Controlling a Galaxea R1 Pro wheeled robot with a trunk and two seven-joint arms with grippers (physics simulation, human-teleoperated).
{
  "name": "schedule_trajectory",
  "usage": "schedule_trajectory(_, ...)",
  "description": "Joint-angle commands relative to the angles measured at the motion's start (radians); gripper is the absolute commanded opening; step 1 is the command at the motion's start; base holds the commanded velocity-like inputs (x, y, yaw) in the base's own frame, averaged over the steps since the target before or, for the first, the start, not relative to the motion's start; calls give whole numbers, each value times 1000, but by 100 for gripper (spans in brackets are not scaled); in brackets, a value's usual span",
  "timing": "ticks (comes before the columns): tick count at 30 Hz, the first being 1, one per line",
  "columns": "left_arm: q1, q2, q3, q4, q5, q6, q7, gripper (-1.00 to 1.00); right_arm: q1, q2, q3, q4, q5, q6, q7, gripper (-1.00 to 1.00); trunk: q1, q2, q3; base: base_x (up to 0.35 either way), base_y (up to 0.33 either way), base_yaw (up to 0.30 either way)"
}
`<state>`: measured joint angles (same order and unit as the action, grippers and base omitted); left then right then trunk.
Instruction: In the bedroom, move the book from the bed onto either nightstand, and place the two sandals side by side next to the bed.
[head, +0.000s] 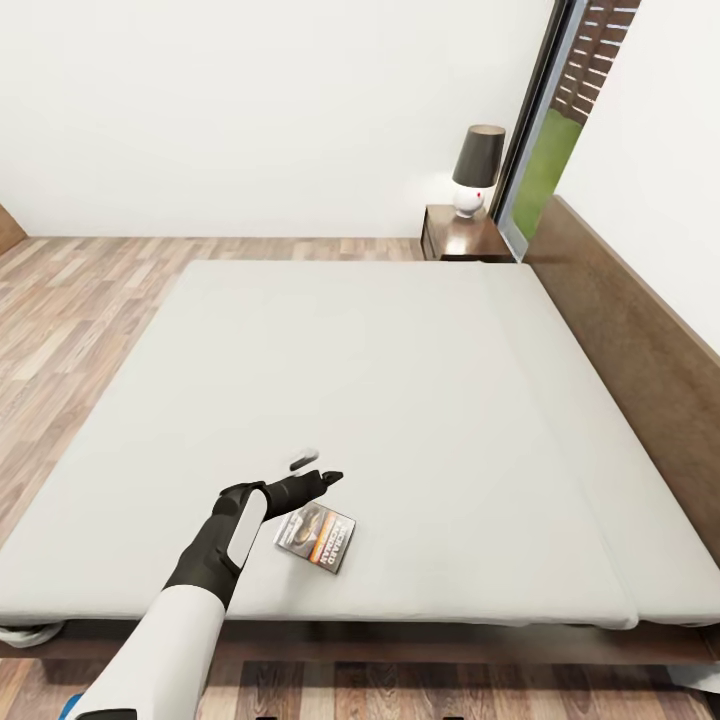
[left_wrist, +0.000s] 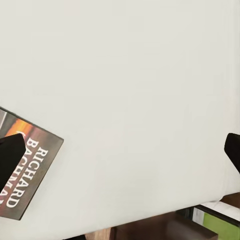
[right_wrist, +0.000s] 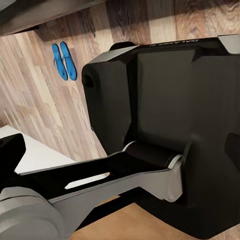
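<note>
Our left jaws (head: 318, 478) hang apart just beside the book (head: 317, 537) on the bed (head: 400, 400); we should centre over it, then close.

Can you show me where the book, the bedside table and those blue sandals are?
book (head: 317, 537): head view, middle of its cover.
nightstand (head: 462, 236): head view, its glossy top.
sandals (right_wrist: 64, 61): right wrist view, between the pair, on the nearer sole.
</note>
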<state>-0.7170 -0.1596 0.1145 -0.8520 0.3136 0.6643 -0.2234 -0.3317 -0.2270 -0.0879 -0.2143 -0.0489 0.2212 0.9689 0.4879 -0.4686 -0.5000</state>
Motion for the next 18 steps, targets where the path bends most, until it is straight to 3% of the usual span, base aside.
schedule_trajectory(1, 0, -1, 5, 0, 1, 8, -4, 100, 0, 0, -4, 0, -5, 10, 4, 100, 0, -1, -1, 0, 0, 0)
schedule_trajectory(18, 0, -1, 5, 0, 1, 6, -4, 100, 0, 0, -3, 0, -4, 10, 4, 100, 0, -1, -25, 0, 0, 0)
